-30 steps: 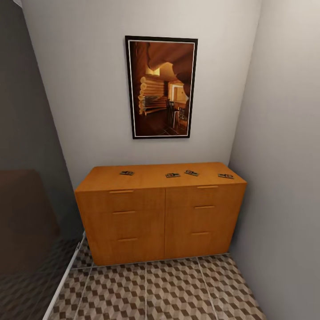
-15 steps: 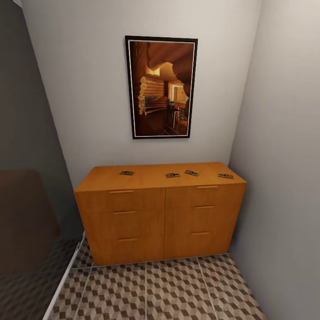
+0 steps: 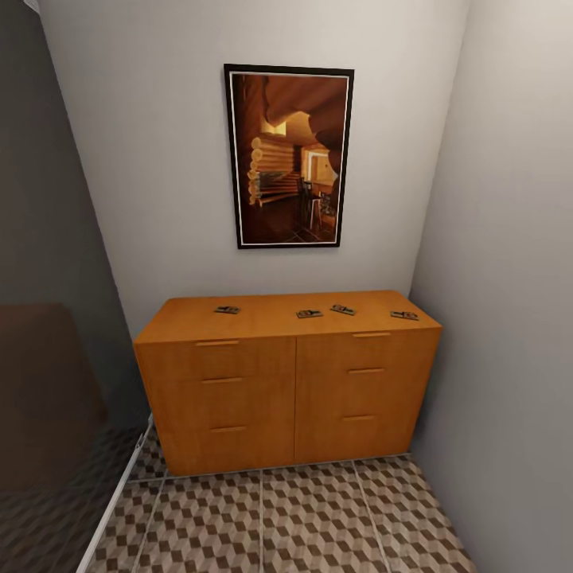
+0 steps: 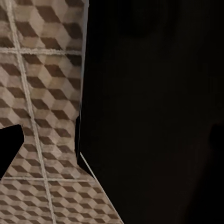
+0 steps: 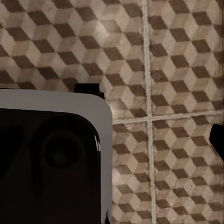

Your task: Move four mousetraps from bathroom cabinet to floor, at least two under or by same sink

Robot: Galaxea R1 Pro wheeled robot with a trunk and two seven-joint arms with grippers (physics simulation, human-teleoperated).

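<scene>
Several small dark mousetraps lie apart on the flat top of the orange-brown cabinet point(image 3: 255, 382): one at the left point(image 3: 227, 309), two near the middle point(image 3: 309, 313) point(image 3: 343, 309), one at the right end point(image 3: 404, 315). The cabinet stands against the back wall, drawers closed, on the cube-patterned bathroom floor point(image 3: 302, 517). The sink is out of view. In the left wrist view one dark fingertip point(image 4: 9, 149) shows at the frame's edge over the tiles. In the right wrist view a fingertip point(image 5: 218, 142) sits likewise at the edge. Both grippers hang low, set wide, holding nothing.
A framed picture point(image 3: 289, 156) hangs above the cabinet. A grey wall point(image 3: 509, 318) closes the right side, touching the cabinet's end. A dark panel point(image 3: 48, 382) stands at the left. The robot's own dark body point(image 4: 154, 112) point(image 5: 51, 163) blocks much of both wrist views.
</scene>
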